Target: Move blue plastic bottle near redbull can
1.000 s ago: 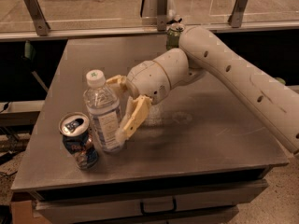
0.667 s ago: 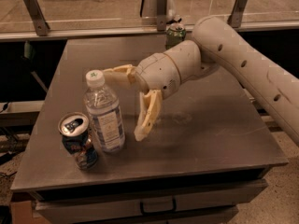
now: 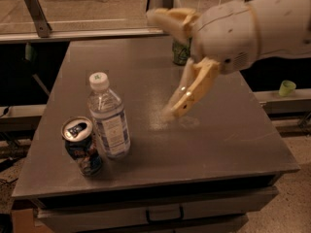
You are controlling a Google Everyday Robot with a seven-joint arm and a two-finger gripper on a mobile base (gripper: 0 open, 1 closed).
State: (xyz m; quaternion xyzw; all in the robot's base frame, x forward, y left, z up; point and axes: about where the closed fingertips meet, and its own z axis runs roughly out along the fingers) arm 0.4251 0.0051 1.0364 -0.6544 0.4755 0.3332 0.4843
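The blue plastic bottle stands upright on the grey table at the front left, white cap on top. The redbull can, dented, with a silver top, stands right beside it on its left and seems to touch it. My gripper is up and to the right of the bottle, well clear of it, raised above the table. Its two cream fingers are spread wide apart and hold nothing.
A green can stands at the table's back edge, partly behind my gripper. A small green cup sits off the table at the right. A metal rail runs along the back. Drawers are below the front edge.
My gripper has pulled away up and to the right. The bottle stays upright beside the can.
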